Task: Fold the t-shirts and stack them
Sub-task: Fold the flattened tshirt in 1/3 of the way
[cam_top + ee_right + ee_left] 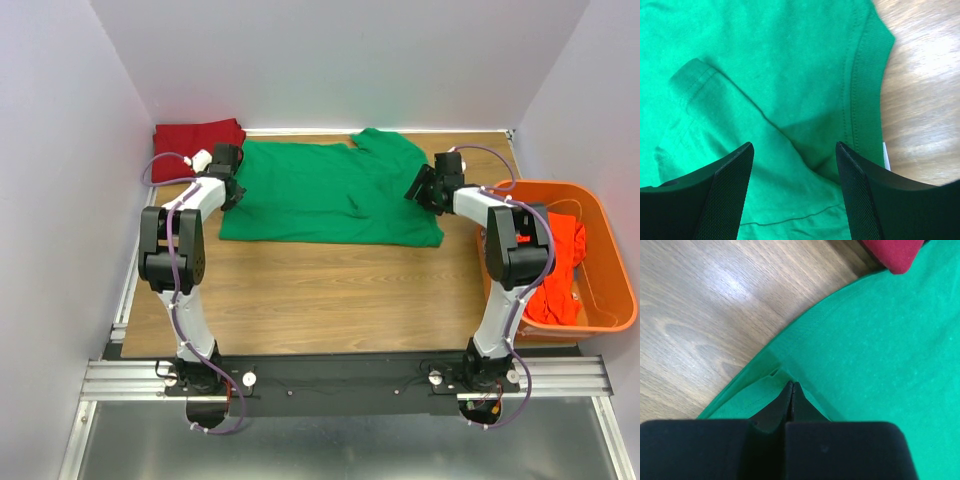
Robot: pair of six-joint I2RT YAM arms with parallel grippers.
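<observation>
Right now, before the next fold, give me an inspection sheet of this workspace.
Surface: wooden table top, with a shirt lying on its far half.
Job's things: green t-shirt spread out flat; dark red t-shirt folded at the far left corner, beside the green one; orange-red t-shirt crumpled in the orange plastic basket at the right.
Clutter: nothing seen.
Grippers: left gripper shut on the green t-shirt's left hem; right gripper open over the shirt's right edge, gripping nothing.
Cables: purple cables run along both arms.
Surroundings: white walls on three sides; metal rail under the arm bases.
</observation>
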